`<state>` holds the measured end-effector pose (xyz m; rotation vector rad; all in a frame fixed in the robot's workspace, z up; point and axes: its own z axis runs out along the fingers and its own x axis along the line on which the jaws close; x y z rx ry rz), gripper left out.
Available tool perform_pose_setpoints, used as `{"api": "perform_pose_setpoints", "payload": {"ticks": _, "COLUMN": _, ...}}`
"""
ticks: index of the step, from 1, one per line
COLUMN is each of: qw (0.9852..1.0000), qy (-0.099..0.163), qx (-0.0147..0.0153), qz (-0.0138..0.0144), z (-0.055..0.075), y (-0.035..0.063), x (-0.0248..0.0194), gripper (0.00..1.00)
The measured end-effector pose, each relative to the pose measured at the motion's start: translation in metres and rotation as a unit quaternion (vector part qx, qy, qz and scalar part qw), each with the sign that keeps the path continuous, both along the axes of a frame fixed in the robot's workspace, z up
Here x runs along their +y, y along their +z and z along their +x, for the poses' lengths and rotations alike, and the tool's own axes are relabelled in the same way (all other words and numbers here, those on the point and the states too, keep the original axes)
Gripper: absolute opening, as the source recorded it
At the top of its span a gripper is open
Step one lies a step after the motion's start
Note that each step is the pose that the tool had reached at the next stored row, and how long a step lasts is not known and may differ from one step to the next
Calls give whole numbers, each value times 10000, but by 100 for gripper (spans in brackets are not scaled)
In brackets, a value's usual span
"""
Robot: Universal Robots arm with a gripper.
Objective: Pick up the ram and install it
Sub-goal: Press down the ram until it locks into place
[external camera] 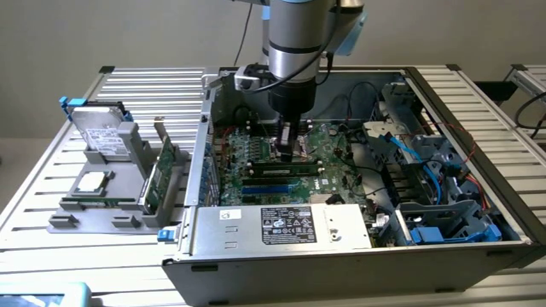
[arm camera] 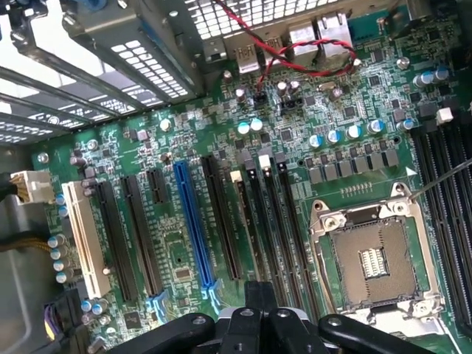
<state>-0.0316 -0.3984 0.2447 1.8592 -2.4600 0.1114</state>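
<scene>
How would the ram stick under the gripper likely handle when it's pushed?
The ram is a thin, narrow board, so probably light and fairly stiff. It seems to stand on edge along the motherboard slots, so a sideways push might tip it. Its chips look bare, so likely fragile.

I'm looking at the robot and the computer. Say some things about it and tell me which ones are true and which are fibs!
1. The claw is down inside the open computer case. True.
2. The square processor socket on the motherboard has a chip in it. False: the socket looks empty.
3. A hard drive stands in the grey holder outside the case. True.
4. The brightest long slot on the motherboard is red. False: it is blue.
5. The grey holder sits on the exterior view's right of the case. False: it is on the exterior view's left.
</scene>
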Motion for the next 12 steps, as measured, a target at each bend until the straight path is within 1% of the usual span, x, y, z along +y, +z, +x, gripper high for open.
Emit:
{"api": "perform_pose_setpoints", "payload": {"ticks": 2, "qw": 9999, "qy": -124, "qx": -1, "qz": -4, "z": 0, "y": 0, "x": 0, "gripper": 11}}
{"api": "perform_pose_setpoints", "payload": {"ticks": 6, "qw": 9994, "qy": -347, "qx": -7, "qz": -21, "z": 0, "y": 0, "x": 0, "gripper": 11}}
{"api": "perform_pose_setpoints", "payload": {"ticks": 9, "qw": 9986, "qy": -521, "qx": -14, "qz": -26, "z": 0, "y": 0, "x": 0, "gripper": 11}}
{"api": "perform_pose_setpoints", "payload": {"ticks": 12, "qw": 9975, "qy": -701, "qx": -21, "qz": -28, "z": 0, "y": 0, "x": 0, "gripper": 11}}
